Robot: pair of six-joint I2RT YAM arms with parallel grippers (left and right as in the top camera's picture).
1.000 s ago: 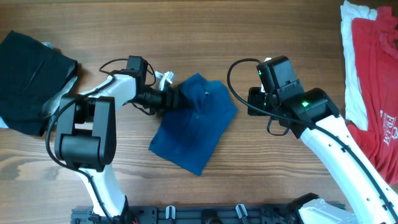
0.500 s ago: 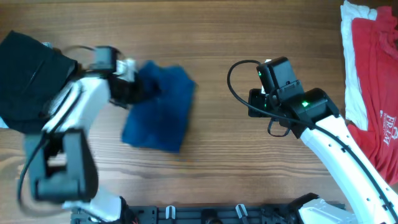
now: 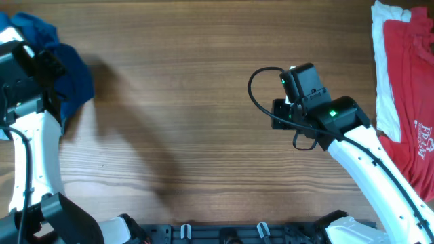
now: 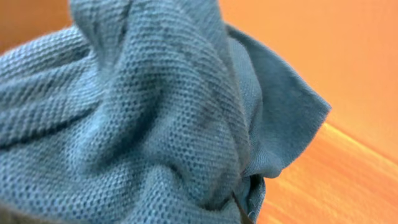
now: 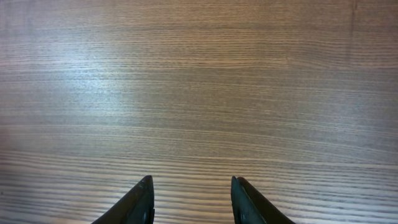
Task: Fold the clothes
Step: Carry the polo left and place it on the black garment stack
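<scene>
The royal-blue shirt (image 3: 74,80) is bunched up at the far left edge of the table in the overhead view. My left gripper (image 3: 54,66) is shut on it. Its knit cloth (image 4: 143,112) fills the left wrist view and hides the fingers. The red tee (image 3: 407,88) with white lettering lies at the right edge on a white garment (image 3: 383,74). My right gripper (image 3: 274,115) hovers over bare wood right of centre. It is open in the right wrist view (image 5: 193,182), with nothing between its dark fingertips (image 5: 144,186).
The wooden table (image 3: 190,122) is bare between the two arms. A black cable (image 3: 254,85) loops off the right wrist. A dark rail (image 3: 224,234) with clips runs along the front edge.
My left gripper closed on the blue shirt and swept it from the table's middle to the far left. The right arm has stayed still.
</scene>
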